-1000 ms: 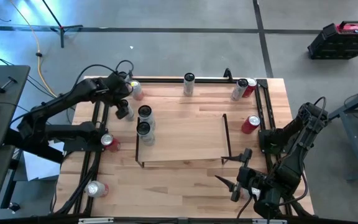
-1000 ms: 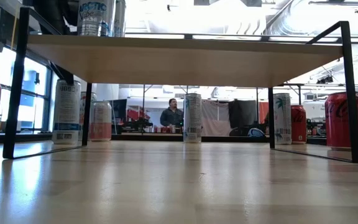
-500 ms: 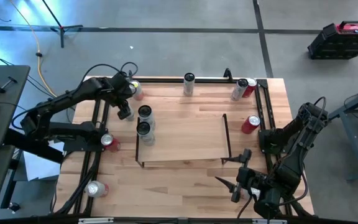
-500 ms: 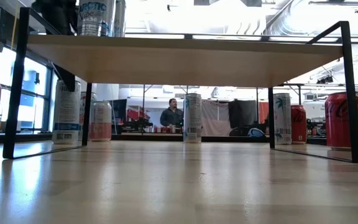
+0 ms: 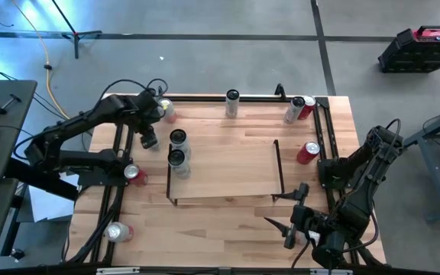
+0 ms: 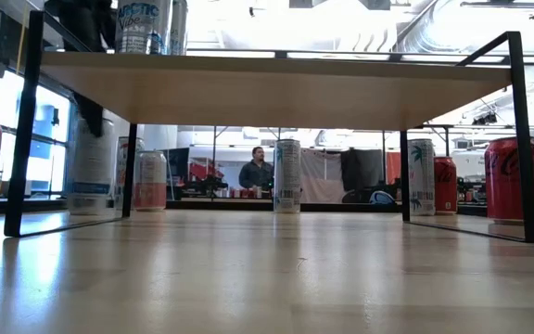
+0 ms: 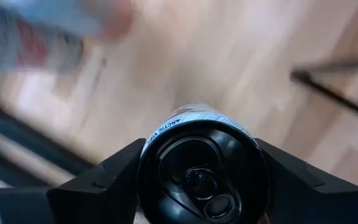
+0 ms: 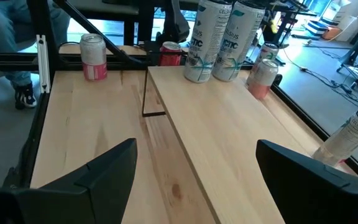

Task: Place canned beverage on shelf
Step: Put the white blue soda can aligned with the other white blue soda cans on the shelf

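The left gripper (image 5: 148, 140) sits around a tall slim can (image 7: 204, 165), fingers flanking its black top, just beside the shelf (image 5: 228, 169) at its left end. They already press on it. Smooth, rigid, probably slick aluminium; best gripped mid-body, kept upright. The right gripper (image 5: 292, 227) waits spread wide near the table's front.

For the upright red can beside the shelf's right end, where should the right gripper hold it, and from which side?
Grip the red can on its round wall at mid-height, bringing the right gripper in level from the table's near edge: it stands upright, and the shelf frame and table rail flank it.
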